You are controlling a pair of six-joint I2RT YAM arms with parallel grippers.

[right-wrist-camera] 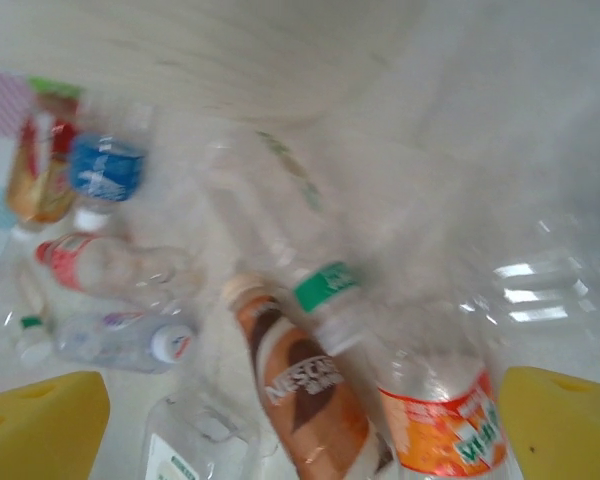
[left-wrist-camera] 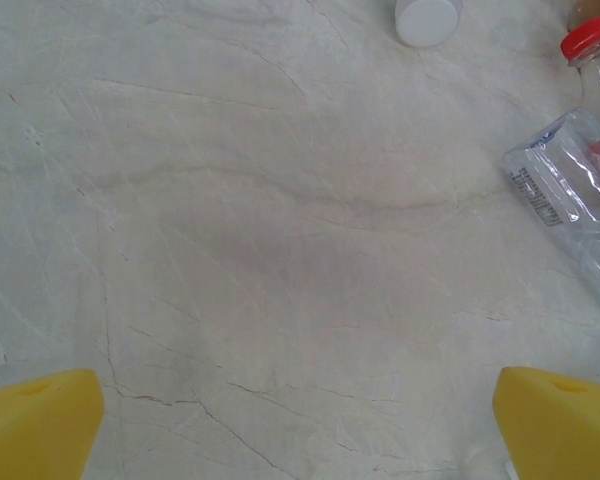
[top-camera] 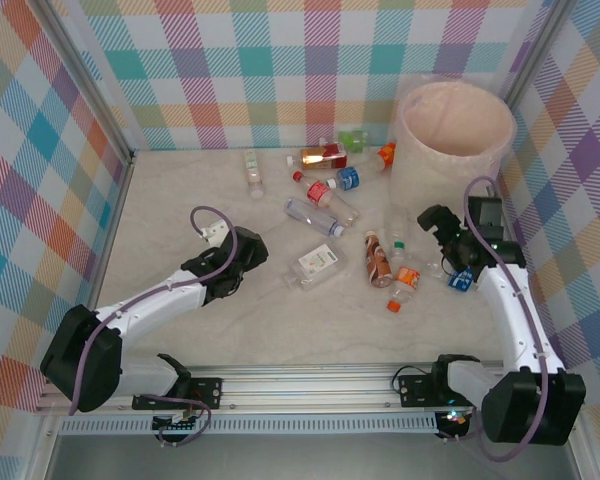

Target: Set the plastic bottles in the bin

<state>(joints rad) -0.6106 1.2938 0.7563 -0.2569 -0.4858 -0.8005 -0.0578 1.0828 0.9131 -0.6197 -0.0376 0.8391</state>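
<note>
1. The right jaws are spread wide with nothing gripped. Their yellow pads (right-wrist-camera: 565, 425) are above a tight cluster lying near the large round cream-pink plastic bin (top-camera: 435, 175): a brown-labelled clear plastic bottle (right-wrist-camera: 305, 400), an orange-labelled clear plastic bottle (right-wrist-camera: 442, 430) and a clear plastic bottle with a green band (right-wrist-camera: 320, 285). If the jaws are closed here, they would close on air above the bottles.
2. These bottles lie on their sides and look smooth and round. A glancing touch could send them rolling across the pale veined counter (left-wrist-camera: 280, 230).
3. The thin walls could buckle, or a bottle could spring loose, under a hard grip at mid-body.
4. The right wrist view is blurred, so the line-up over any one bottle cannot be told. A descent made on that footing may miss.
5. The left jaws are likewise wide apart and empty over bare counter. A crumpled clear plastic bottle (left-wrist-camera: 575, 185) lies at the right edge of the left wrist view. If it is approached askew, it may be pushed away rather than enclosed.
6. All the plastic bottles (top-camera: 320, 156) in sight lie on the counter, left or in front of the bin. The bin could be knocked by an arm carried too low over its tall rim.
</note>
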